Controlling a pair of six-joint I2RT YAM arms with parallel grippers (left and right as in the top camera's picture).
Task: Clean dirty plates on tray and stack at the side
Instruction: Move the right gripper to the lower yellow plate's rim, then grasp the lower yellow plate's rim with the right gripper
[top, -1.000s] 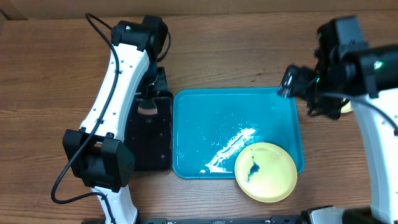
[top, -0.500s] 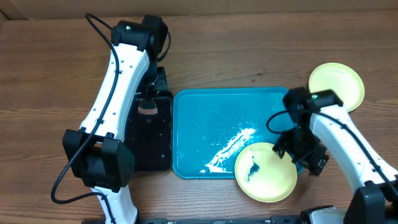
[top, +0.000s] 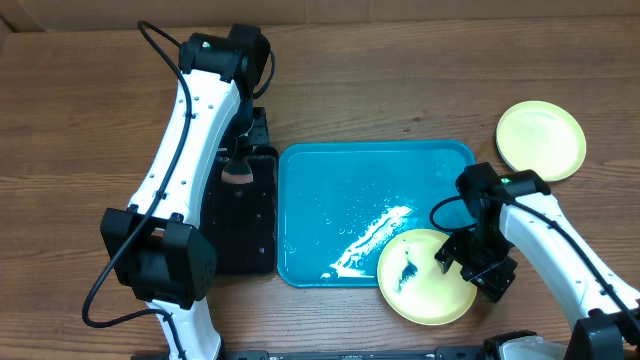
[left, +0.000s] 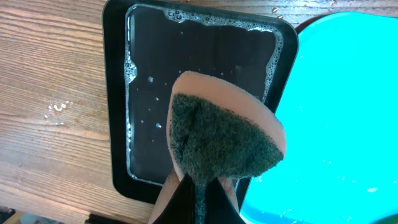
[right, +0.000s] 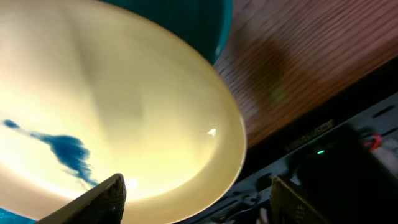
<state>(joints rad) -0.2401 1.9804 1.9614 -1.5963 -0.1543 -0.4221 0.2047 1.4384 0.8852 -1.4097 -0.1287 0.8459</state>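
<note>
- My right gripper (top: 476, 266) is down low over the dirty plate (top: 428, 276), jaws spread wide and holding nothing.
- In the right wrist view one of its fingers (right: 93, 199) sits low at each side, and the plate's near rim runs across the gap between them.
- That plate sits at the front right corner of the tray (top: 330, 200), its outer edge hanging past the tray's rim over the table (top: 80, 130).
- Here's what the next move turns on: I'm over the plate's outer right edge, and its centre with the blue smear (top: 407, 272) lies tray-ward, to the left of my fingers as the overhead camera shows it.
- It's round, so no long axis to line up on; I'd judge any rim bite works from here.
- The right arm is plainly the nearer one.
- My left gripper (top: 238, 172) is clamped on the sponge (left: 224, 134), hanging over the soapy black tray (left: 118, 93), well apart across the tray.
- A clean plate (top: 541, 140) lies on the table beyond the tray's far right corner; I can't tell whether it's one or a stack.
</note>
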